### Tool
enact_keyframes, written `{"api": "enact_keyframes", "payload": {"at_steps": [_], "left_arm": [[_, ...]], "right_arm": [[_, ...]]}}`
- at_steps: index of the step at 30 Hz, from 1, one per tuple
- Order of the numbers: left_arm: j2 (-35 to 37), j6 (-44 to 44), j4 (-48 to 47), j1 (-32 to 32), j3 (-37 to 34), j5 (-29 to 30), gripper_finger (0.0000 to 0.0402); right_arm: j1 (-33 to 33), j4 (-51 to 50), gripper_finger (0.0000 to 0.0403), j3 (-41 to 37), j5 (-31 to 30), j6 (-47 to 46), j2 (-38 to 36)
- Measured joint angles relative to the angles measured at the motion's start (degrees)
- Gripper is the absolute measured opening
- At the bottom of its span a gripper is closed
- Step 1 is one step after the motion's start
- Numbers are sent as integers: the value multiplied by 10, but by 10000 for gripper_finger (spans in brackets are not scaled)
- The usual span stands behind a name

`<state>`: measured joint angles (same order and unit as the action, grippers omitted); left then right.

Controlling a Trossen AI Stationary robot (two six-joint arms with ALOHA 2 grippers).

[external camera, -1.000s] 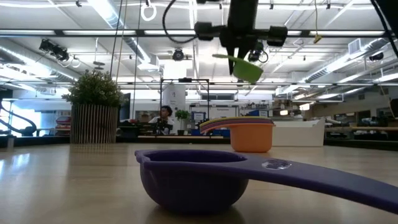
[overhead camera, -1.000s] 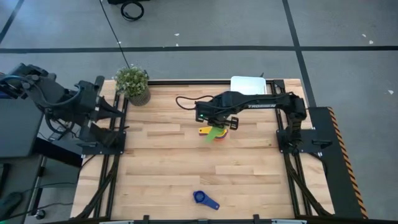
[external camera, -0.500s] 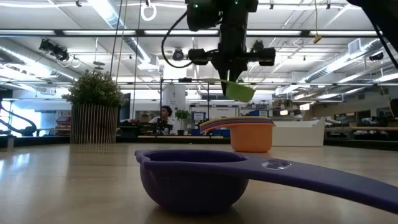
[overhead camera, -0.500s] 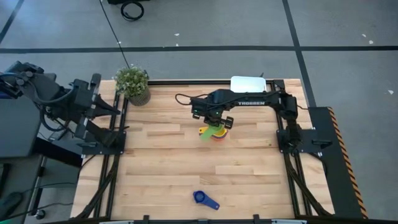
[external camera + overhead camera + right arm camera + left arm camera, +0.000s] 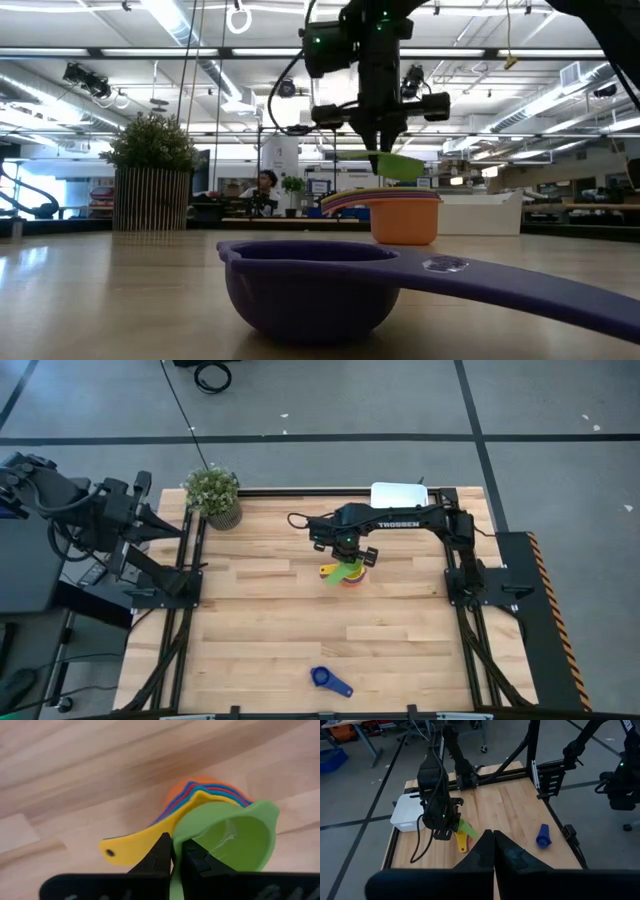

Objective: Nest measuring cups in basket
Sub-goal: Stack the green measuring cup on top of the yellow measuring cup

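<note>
My right gripper [image 5: 345,556] is shut on the green measuring cup [image 5: 398,165], just above a nested stack of cups [image 5: 404,218]. The stack has orange outermost and a yellow handle [image 5: 131,848], and it rests on its base mid-table. A dark blue cup [image 5: 328,680] sits upright near the near edge, large in the low view [image 5: 310,285]. The white basket [image 5: 400,495] stands at the far edge. My left gripper [image 5: 493,840] is shut and waits off the table's left side. My right gripper pinches the green cup on its handle side [image 5: 180,836], coming from above with fingers [image 5: 161,854] pointing down. The fingers hide little of the handle. The bowl [image 5: 227,840] sticks out sideways, nearly level and mouth up, lifted clear just over the stack.
A potted plant [image 5: 213,495] stands at the far left corner. Bare wood lies between the stack and the dark blue cup [image 5: 543,836]. The basket [image 5: 408,815] sits right of the stack, behind the right arm. A person shows far off in the room [image 5: 265,182].
My right gripper has come down toward the stack, still shut on the green cup. The cup hung tilted well above the stack and is now nearly level just over it. My left arm has drawn back toward the table's left.
</note>
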<state>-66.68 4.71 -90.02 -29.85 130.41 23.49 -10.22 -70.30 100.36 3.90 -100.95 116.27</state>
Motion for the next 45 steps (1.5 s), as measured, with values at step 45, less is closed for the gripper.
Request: {"api": "enact_keyframes", "payload": {"at_steps": [45], "left_arm": [[0, -16, 0, 0, 0, 0, 2]], "right_arm": [[-35, 57, 22, -60, 97, 81, -2]]}}
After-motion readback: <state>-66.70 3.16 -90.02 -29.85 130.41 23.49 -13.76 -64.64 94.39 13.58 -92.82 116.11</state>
